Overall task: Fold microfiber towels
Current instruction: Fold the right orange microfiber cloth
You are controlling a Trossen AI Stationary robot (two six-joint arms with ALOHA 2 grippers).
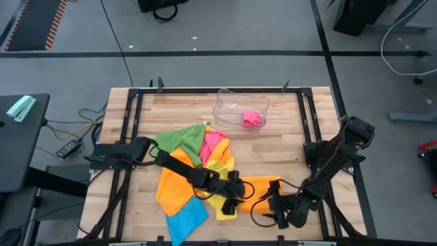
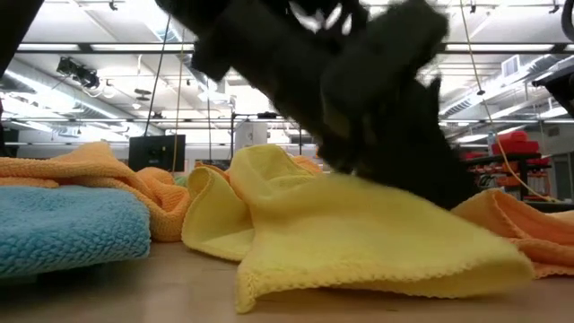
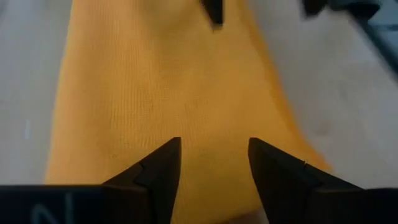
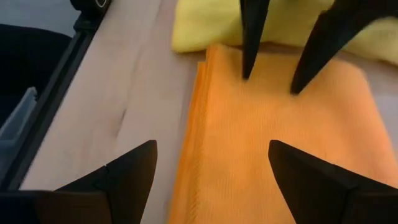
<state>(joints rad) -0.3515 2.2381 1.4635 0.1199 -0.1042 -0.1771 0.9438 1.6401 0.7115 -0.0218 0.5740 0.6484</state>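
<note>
Two dark robot arms meet over a folded orange microfiber towel (image 1: pixel 258 184) lying flat near the front edge of a wooden table (image 1: pixel 287 130), at about five o'clock from the table's centre in the high view. The left gripper (image 1: pixel 240 195) reaches in from nine o'clock, its fingers spread apart with the tips poised over the orange cloth; the left wrist view shows bare orange weave between the two dark fingers (image 3: pixel 155 171), and whether the tips touch the cloth cannot be told. The right gripper (image 1: pixel 274 205) comes in from three o'clock, low over the opposite end of the same towel, its fingers (image 4: pixel 127 168) standing wide apart with nothing between them.

At nine o'clock from the folded towel sits a loose heap of cloths: a yellow towel (image 1: pixel 220 171) touching the orange one's edge, a pink towel (image 1: pixel 213 141) and a green towel (image 1: pixel 181 138) toward the twelve o'clock side, a second, unfolded orange towel (image 1: pixel 172 188) and a blue towel (image 1: pixel 186 217) at the front, toward six o'clock. In the low view the yellow towel (image 2: pixel 359 238) fills the foreground, with the blue towel (image 2: pixel 67 229) beside it.

Toward twelve o'clock on the table stands a clear plastic tray (image 1: pixel 232 102), well apart from the heap, holding another pink cloth (image 1: pixel 252 117).
</note>
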